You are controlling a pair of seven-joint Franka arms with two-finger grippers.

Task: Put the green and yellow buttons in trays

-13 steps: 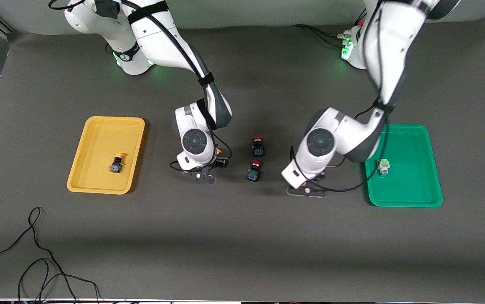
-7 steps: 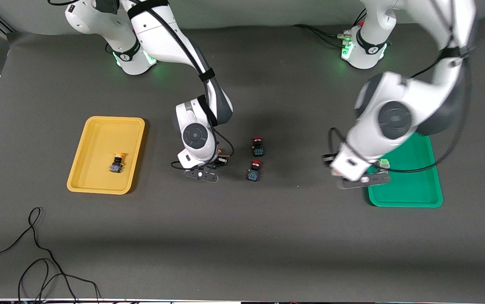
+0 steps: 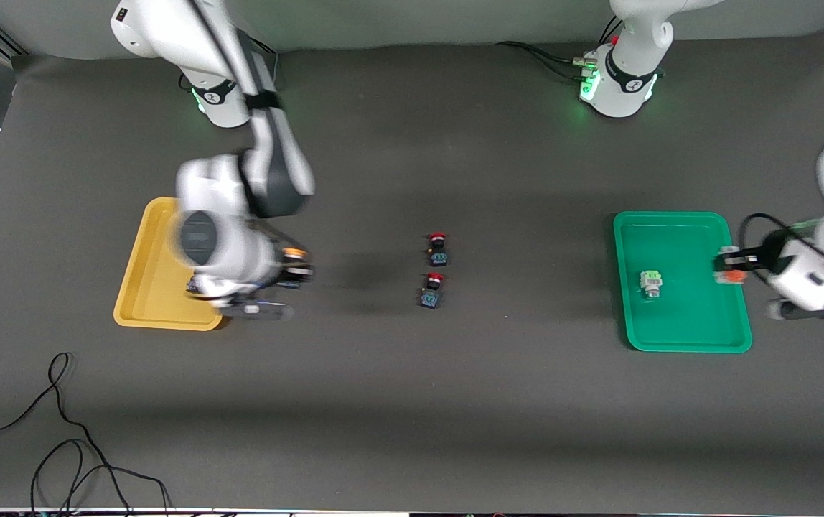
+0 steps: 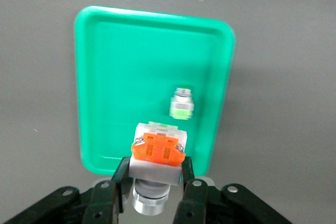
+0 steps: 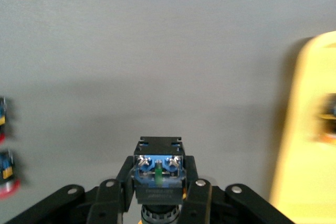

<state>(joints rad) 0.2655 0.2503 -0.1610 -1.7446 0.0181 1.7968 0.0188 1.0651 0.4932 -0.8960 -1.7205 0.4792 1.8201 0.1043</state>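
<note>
The left gripper (image 4: 156, 182), jaws clamped on an orange-red-ended white button (image 4: 156, 153), hangs over the green tray's (image 3: 692, 337) rim; a green-ended button (image 3: 650, 283) lies inside. The right gripper (image 5: 158, 192) pinches a yellow-capped dark button (image 5: 159, 177) above bare table beside the yellow tray (image 3: 146, 287).

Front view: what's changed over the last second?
Both arms lifted a button off the table middle and swung outward. The left hand now holds the orange-ended white button at the green tray's edge; the right hand carries a yellow-capped button up to the yellow tray. Unmoved: green-ended button in the green tray, both red-capped buttons.
</note>
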